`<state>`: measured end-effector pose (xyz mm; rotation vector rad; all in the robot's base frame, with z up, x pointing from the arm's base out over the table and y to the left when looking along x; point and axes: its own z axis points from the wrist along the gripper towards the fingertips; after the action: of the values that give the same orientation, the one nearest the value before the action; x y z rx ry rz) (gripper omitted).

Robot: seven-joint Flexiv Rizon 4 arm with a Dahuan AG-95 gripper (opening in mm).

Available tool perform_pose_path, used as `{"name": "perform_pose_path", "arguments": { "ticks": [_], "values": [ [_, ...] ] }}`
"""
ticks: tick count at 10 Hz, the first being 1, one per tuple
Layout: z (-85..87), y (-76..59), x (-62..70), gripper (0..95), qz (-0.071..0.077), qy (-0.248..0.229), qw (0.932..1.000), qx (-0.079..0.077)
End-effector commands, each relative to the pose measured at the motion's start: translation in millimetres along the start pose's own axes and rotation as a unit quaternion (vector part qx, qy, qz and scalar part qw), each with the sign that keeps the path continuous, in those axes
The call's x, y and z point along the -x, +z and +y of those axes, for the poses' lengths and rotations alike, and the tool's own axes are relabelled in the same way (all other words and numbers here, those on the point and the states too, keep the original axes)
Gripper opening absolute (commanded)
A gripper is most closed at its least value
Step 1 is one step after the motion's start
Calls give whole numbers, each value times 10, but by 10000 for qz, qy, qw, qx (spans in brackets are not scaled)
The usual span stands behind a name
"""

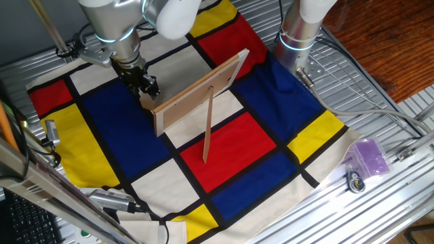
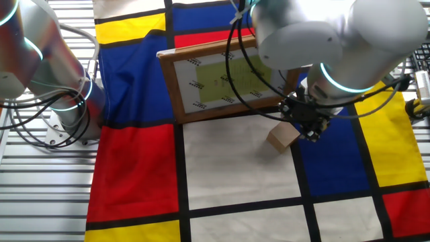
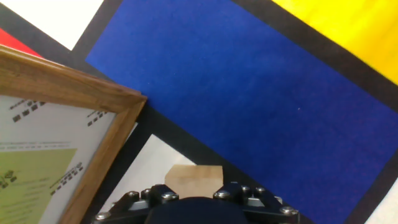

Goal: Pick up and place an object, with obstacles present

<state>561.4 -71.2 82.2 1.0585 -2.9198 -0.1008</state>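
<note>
Small tan block [image 2: 283,138] sits on the cloth at the boundary of a white square and the blue one, just beside the lower corner of the framed panel [image 2: 225,82]. In the other fixed view it appears tilted, one edge raised. Gripper [image 2: 306,126] directly above the block; the jaws are partly open; whether they are clamped on it cannot be told from any view. Hand view shows the block [image 3: 194,178] partly hidden under the black gripper body, with the panel's wooden corner [image 3: 93,99] near it to the left.

The panel stands tilted on edge, propped by a thin wooden stick [image 1: 207,129] whose foot rests on a red square. Printed green-and-white sheet inside the frame.

Cloth [image 1: 258,169] of red, blue, yellow and white squares with black lines covers the ribbed metal counter [image 1: 380,203]. Purple object [image 1: 369,156] at the cloth's edge. A second arm's base [image 1: 298,34] stands well apart.
</note>
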Motion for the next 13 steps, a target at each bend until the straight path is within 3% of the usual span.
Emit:
{"name": "perform_pose_path", "arguments": {
  "ticks": [1,2,6,10,13],
  "values": [
    [4,-5,1,570,48,13,10000,-7],
    [4,-5,1,760,76,-15,10000,6],
    [4,-5,1,760,166,-186,9997,-77],
    [4,-5,1,760,159,-310,9994,-86],
    [-32,145,-43,760,147,-346,9993,-70]
  ]
}}
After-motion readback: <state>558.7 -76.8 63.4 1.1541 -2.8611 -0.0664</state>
